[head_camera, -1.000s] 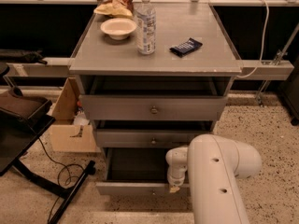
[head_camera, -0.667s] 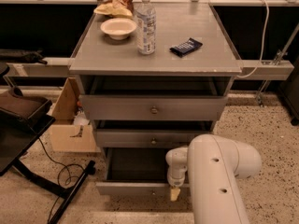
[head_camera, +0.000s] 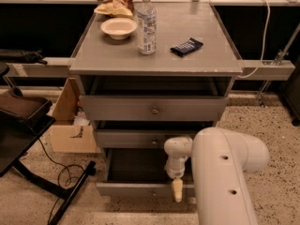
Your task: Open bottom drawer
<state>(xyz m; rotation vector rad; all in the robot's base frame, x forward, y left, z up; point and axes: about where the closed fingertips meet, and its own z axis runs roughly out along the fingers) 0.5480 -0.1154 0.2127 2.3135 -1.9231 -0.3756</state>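
Already the bottom drawer [head_camera: 136,189] is seen standing well out from the grey cabinet [head_camera: 211,62], its front nearer than the two drawer fronts above and its dark inside laid open to view. The middle drawer [head_camera: 126,138] and the top drawer [head_camera: 117,108] are found set further back. The gripper [head_camera: 176,192] is held low at the near edge of the bottom drawer, just right of the front's centre, with the white arm [head_camera: 225,172] reaching in from the near right. The gripper is not clamped on the knob, but whether it is parted or together cannot be told, and contact with the drawer front cannot be confirmed. The opening itself is judged largely done; what may be left is a little more travel, if wanted, and the gripper being drawn clear.
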